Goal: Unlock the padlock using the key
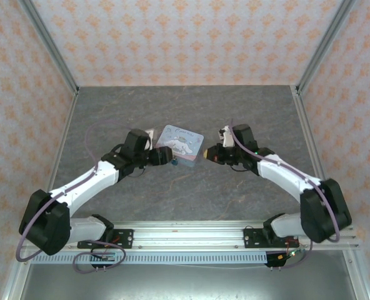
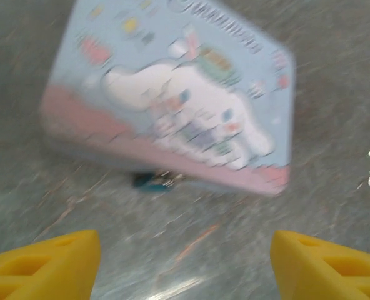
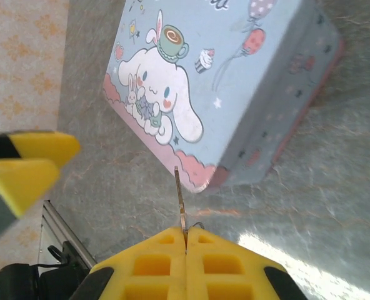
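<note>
Key pinched on the right, padlock at the tin's near edge

In the top view both arms reach into the middle of the frame, one on each side of a pale blue cartoon-printed tin box (image 1: 181,144) that lies flat on the grey table (image 1: 191,194). The left gripper (image 1: 162,156) sits just off the tin's lower left edge. The right gripper (image 1: 210,154) sits just off its right corner.

The padlock (image 1: 173,162) is a tiny teal speck on the table, right at the tin's lower edge and just beside the left gripper's tips. From the left wrist it shows as a small, blurred teal shape (image 2: 150,182) below the middle of the frame, tucked against the tin's (image 2: 172,94) pink-trimmed near side. Whether it touches the tin cannot be told. The left gripper (image 2: 185,265) is spread wide, its yellow fingers (image 2: 47,262) in the two bottom corners of the frame with bare table between them and nothing in its grasp.

From the right wrist, the right gripper (image 3: 185,236) is pressed closed at the bottom centre of the frame on a thin metal key (image 3: 180,197). The key is seen edge-on and its blade sticks up toward the tin's (image 3: 222,81) near corner, with its tip just short of the pink trim
</note>
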Tool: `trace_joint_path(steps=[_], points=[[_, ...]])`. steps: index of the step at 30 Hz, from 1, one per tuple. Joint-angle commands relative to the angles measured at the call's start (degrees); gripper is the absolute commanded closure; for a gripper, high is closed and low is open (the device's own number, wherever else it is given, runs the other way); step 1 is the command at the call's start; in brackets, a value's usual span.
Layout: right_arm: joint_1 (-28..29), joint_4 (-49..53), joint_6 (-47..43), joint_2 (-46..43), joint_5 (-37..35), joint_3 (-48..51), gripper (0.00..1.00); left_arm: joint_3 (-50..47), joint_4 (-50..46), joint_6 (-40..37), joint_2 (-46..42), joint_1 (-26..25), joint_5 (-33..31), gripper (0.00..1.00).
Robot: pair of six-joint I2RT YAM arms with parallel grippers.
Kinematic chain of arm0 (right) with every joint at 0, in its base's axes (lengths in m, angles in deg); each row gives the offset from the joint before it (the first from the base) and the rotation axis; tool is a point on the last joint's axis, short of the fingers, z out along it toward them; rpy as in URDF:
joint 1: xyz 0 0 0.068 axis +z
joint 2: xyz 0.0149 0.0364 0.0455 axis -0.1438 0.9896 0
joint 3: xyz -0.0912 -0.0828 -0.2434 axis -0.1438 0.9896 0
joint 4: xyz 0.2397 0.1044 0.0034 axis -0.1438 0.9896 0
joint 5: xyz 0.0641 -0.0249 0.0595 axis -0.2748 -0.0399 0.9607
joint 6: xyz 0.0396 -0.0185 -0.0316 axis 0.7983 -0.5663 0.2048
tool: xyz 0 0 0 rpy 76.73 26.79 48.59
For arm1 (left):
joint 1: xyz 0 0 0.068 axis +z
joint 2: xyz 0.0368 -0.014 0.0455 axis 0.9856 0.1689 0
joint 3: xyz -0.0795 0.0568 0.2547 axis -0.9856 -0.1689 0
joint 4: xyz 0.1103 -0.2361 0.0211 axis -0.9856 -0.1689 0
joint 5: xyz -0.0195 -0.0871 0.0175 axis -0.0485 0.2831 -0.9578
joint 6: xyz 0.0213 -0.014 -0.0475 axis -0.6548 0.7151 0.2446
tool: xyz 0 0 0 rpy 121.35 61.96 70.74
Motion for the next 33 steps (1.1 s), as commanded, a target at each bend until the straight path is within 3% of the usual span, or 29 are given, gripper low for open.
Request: trace_joint_path(steps=[1,7,13,18,33], points=[[0.38,-8.40,2.48,4.68,3.25,-3.63,1.00,-4.00,9.01,-2.52,-4.14,0.87,3.30,0.27],[0.32,-14.94,6.39,12.93,5.82,-6.71,1.00,-9.88,16.48,-6.86,-5.63,0.93,4.14,0.27],[0.33,-16.07,6.69,17.93,5.86,-8.41,1.00,-11.78,23.06,-7.97,-1.19,0.95,5.67,0.28],[0.35,-14.77,5.39,20.11,4.43,-8.36,1.00,-11.94,27.53,-8.20,3.83,0.91,6.88,0.34],[0.33,-9.10,2.10,22.40,2.16,-9.30,1.00,-10.91,33.87,-10.44,15.16,-2.77,-1.75,0.38]])
